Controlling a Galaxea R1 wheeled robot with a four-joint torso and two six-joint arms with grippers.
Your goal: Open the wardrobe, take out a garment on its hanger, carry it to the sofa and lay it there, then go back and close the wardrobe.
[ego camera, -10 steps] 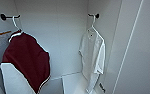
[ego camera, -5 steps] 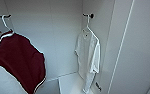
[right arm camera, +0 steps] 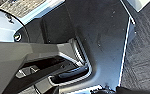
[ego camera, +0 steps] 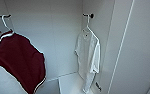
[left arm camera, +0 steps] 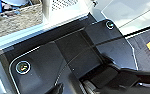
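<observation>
1. The wardrobe [ego camera: 53,37] stands open, and the head view looks straight into its white interior, with the back wall plain and pale.
2. The garment [ego camera: 88,57], a white short-sleeved shirt, hangs at the right of the interior, close to the right side wall and well apart from the other clothing.
3. The shirt sits on the hanger [ego camera: 89,28], a thin white one whose hook goes up to a dark peg [ego camera: 91,15] high on the right.
4. The shirt's lower edge hangs down to just above, or touching, the white floor of the wardrobe [ego camera: 68,83]; which of the two cannot be told.
5. At the left hangs a maroon top [ego camera: 21,62] with white trim, on its own white hanger [ego camera: 5,23] hooked over a dark rail [ego camera: 1,16].
6. To the right of the opening, a tall white panel [ego camera: 138,50] takes up the near right of the view.
7. Both wrist views show dark robot parts over grey carpet [right arm camera: 143,50]; the left jaws and the right jaws are both released.
</observation>
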